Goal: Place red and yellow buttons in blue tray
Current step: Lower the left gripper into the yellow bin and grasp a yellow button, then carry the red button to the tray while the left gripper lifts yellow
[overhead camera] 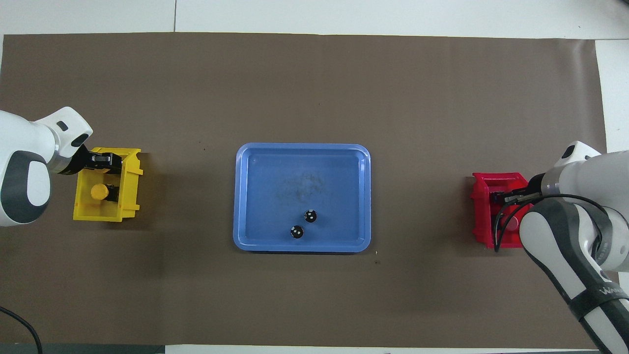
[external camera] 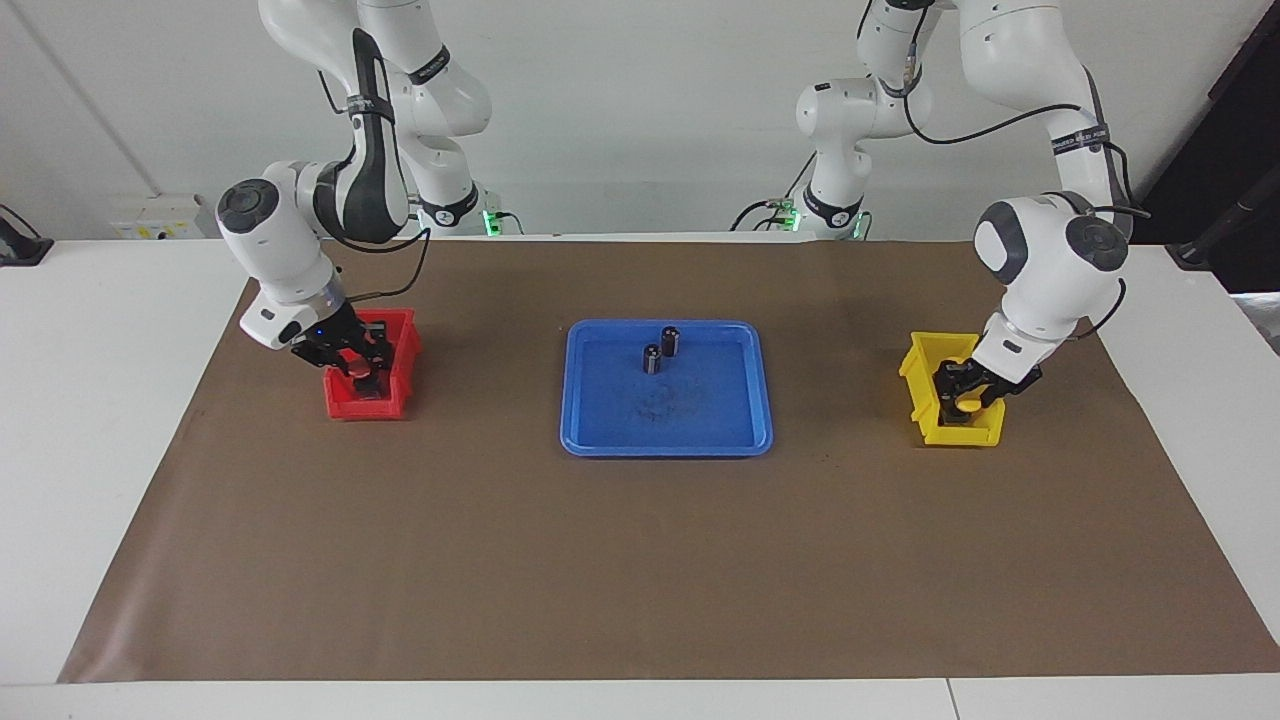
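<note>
Bright, even overhead light; soft short shadows, sharp focus, no glare.

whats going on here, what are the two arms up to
Each arm is reaching into a small bin at its own end of the brown mat. The left gripper is down in the small deep yellow plastic bin around a yellow-capped push-button; a second yellow button sits beside it. The right gripper is in the small deep red plastic bin, shut on a red-capped button. The wide flat blue plastic tray holds only two small dark cylinders.

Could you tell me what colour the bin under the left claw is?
Yellow bin, clearest in the overhead view.
</note>
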Controlling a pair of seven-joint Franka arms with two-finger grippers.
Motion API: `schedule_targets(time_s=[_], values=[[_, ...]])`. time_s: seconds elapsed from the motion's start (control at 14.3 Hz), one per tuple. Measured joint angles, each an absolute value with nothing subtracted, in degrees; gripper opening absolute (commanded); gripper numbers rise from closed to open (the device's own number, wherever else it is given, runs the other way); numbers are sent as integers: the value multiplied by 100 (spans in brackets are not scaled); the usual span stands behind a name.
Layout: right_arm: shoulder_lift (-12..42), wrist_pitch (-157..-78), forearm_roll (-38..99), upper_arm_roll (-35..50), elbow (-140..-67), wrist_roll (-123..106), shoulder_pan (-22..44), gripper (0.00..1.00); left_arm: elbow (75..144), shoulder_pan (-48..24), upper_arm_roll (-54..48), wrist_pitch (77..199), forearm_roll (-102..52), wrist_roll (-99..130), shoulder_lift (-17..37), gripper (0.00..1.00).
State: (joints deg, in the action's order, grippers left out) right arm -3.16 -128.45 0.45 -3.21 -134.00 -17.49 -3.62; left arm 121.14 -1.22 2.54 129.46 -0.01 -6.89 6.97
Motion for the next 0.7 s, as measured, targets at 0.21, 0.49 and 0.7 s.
schedule_targets(time_s=[0.21,0.49,0.7], values=[[-254,-11776,45,-316,-12594,-1749,-333,20,12110,-120,254,12970,-1,-689,697,58],[110,-10296,97,-285,-10963,-1157,35,20,12091,-118,254,12973,-3,-686,697,22],[597,-10042,560,-254,-9897,478,996,18,11945,-118,254,12883,-4,-685,697,6]])
